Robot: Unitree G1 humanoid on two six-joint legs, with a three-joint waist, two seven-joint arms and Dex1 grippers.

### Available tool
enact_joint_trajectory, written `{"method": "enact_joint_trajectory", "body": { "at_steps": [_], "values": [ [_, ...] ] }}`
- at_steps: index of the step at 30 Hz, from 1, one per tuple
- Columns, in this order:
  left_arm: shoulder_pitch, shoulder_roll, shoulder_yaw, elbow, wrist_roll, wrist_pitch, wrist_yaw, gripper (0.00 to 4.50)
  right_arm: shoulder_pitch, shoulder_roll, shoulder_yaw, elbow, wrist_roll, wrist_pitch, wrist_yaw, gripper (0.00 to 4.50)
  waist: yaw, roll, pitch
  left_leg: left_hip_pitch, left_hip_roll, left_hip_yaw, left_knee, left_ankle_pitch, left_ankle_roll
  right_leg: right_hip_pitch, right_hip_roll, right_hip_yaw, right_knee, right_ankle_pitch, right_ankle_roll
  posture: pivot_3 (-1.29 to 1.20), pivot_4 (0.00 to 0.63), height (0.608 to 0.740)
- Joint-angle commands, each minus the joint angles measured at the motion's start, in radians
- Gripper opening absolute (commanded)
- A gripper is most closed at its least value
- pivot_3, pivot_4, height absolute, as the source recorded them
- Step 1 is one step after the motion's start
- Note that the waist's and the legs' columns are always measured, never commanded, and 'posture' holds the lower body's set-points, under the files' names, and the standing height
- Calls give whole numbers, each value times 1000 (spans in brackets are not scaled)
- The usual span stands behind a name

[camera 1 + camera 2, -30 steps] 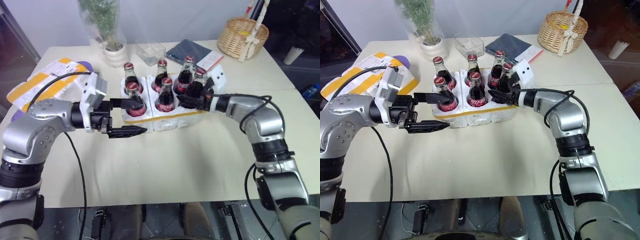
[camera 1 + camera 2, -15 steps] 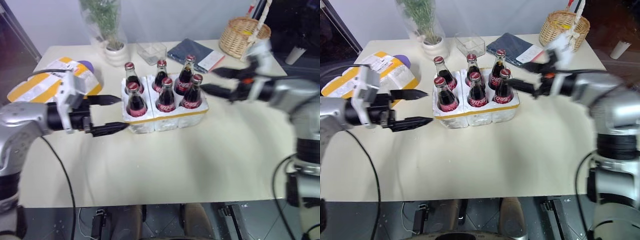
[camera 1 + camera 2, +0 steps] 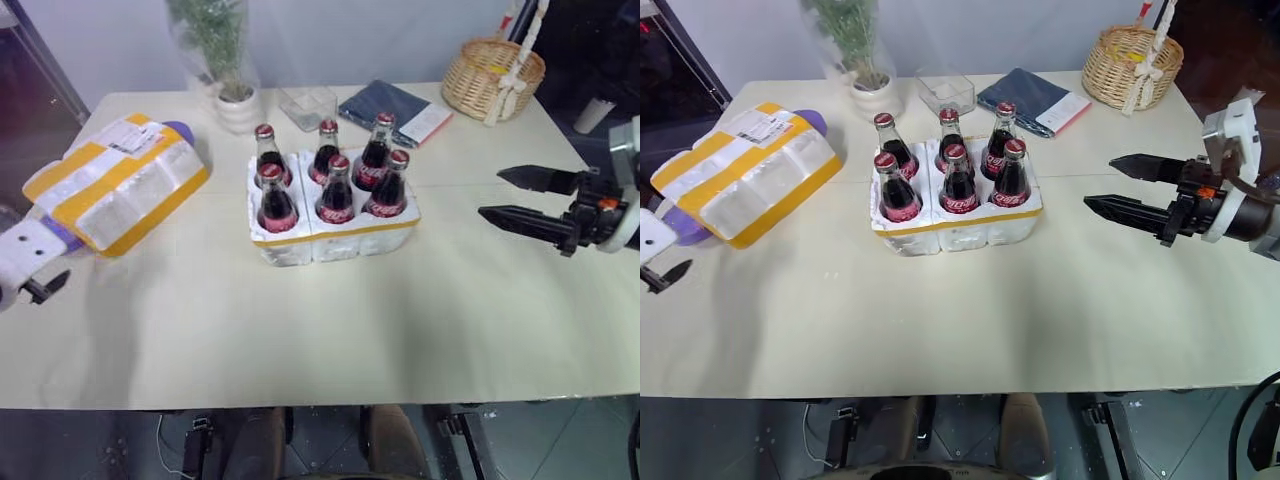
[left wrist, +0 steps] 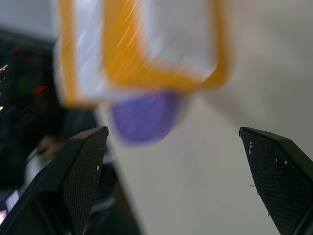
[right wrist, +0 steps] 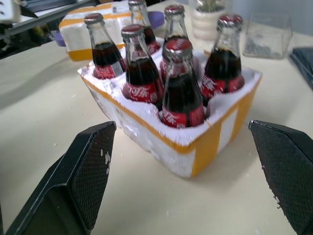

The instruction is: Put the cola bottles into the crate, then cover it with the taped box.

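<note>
Right wrist view: six cola bottles [image 5: 182, 93] fill the crate [image 5: 195, 147]; both claws gape empty.

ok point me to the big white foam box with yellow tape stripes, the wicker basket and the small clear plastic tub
white foam box with yellow tape stripes [image 3: 120, 190], left eye view, top face
woven wicker basket [image 3: 490, 75], left eye view, front wall
small clear plastic tub [image 3: 945, 92], right eye view, front wall

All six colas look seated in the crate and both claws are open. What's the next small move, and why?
Probably bring the left claw to the taped box. All six cola bottles stand in the crate, so only the cover is left, and that box lies on the left claw's side.
</note>
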Motion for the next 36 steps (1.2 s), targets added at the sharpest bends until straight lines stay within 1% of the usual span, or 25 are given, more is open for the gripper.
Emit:
{"method": "enact_joint_trajectory", "body": {
  "at_steps": [1,7,12,19,21,22,23,24,27,28,30,32,36],
  "values": [
    [-119,-27,-101,171,100,-106,131,4500,-32,-22,-24,20,13,-35,5,4461,4,-1,0,0,0,-1,0,0,0,0,0,0,0,0,0,0,150,737],
    [-356,-107,-259,507,183,-281,274,4500,-76,-16,-14,-5,45,-10,-40,4461,-2,-1,0,0,0,-1,0,0,0,-1,0,-1,1,0,0,0,150,737],
    [-472,-135,-328,680,220,-364,341,4500,-78,-12,-26,-70,87,35,-99,4461,-6,-1,0,0,0,-2,-1,0,0,-1,0,-1,3,0,0,0,150,737],
    [-597,-165,-414,888,251,-454,365,4500,-50,-30,-67,-130,128,81,-167,4461,1,-2,-1,0,-1,-2,1,0,0,0,0,-1,3,1,1,0,150,737],
    [-632,-176,-430,931,249,-486,358,3968,-49,-35,-77,-138,139,95,-180,4500,1,-2,-1,0,-1,-2,1,0,0,0,0,-2,3,1,1,0,150,737],
    [-646,-178,-437,947,251,-498,356,3511,-48,-38,-81,-140,145,100,-184,4500,0,-2,-1,0,-1,-2,1,0,0,0,0,-2,3,1,1,0,150,737],
    [-659,-180,-443,959,253,-506,359,3206,-45,-43,-86,-140,150,102,-184,4500,0,-2,-1,0,-1,-2,1,0,0,0,0,-2,3,1,1,0,150,737],
    [-671,-180,-448,970,257,-513,362,2797,-43,-46,-90,-139,153,104,-184,4500,1,-2,-1,0,-1,-2,1,0,0,0,0,-2,3,1,1,0,150,737],
    [-701,-172,-461,995,282,-527,394,1334,-22,-63,-104,-125,160,114,-176,4500,5,-2,-1,0,-1,-2,2,0,0,1,0,-2,3,1,1,0,150,737],
    [-708,-166,-464,996,287,-530,404,1017,-12,-71,-111,-116,166,124,-167,4500,6,-2,-2,0,-1,-2,2,0,0,1,0,-2,3,1,1,0,150,737],
    [-715,-154,-464,992,290,-538,421,1017,7,-84,-124,-104,172,133,-151,4500,7,-2,-1,0,-1,-2,2,0,0,1,0,-2,3,1,1,0,150,737],
    [-717,-131,-457,960,289,-546,426,1017,50,-101,-132,-94,128,94,-127,4500,7,-2,-1,0,-1,-2,2,0,0,1,0,-2,3,1,1,0,150,737],
    [-723,-74,-420,833,269,-552,403,1017,110,-127,-139,-35,54,18,-91,4500,4,-5,-1,0,-1,-2,2,0,0,1,0,-2,3,1,1,0,150,737]
  ]
}}
